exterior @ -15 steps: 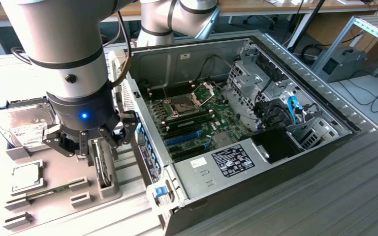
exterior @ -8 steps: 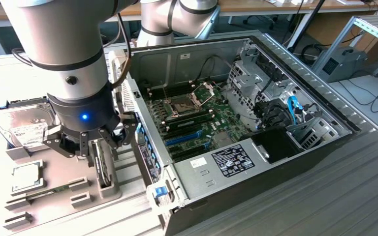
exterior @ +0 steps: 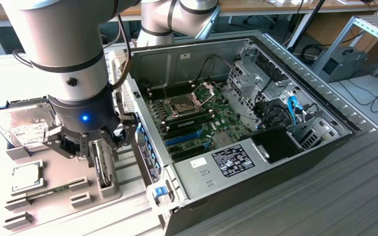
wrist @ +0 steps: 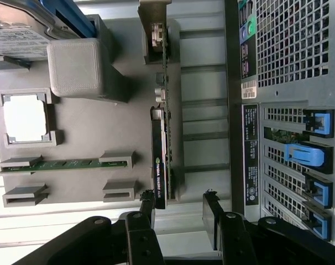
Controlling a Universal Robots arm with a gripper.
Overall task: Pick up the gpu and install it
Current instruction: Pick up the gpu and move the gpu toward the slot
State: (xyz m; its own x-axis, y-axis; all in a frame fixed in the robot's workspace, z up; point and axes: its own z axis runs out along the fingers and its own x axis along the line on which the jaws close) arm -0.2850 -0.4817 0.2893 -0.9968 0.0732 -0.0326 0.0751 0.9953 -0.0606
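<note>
- Gripper [exterior: 97, 147]: jaws spread wide, grasping nothing; hangs low over the tray [exterior: 61, 167], right at the gpu.
- Gpu [wrist: 160, 160]: stands on edge in a tray slot, uninstalled; black face, bracket at the far end. One fingertip [wrist: 147, 201] sits just beside its near end, the other apart from it.
- Tray, other contents: hard drive [exterior: 21, 124], square chip [exterior: 26, 177], memory stick [wrist: 62, 164].
- Case [exterior: 333, 110]: lies open beside the tray, on the exterior view's right; motherboard [exterior: 202, 118] exposed.

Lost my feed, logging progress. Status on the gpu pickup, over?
Tool open, poised over gpu. Gpu on edge in grey holder, not gripped. Nothing between them.
</note>
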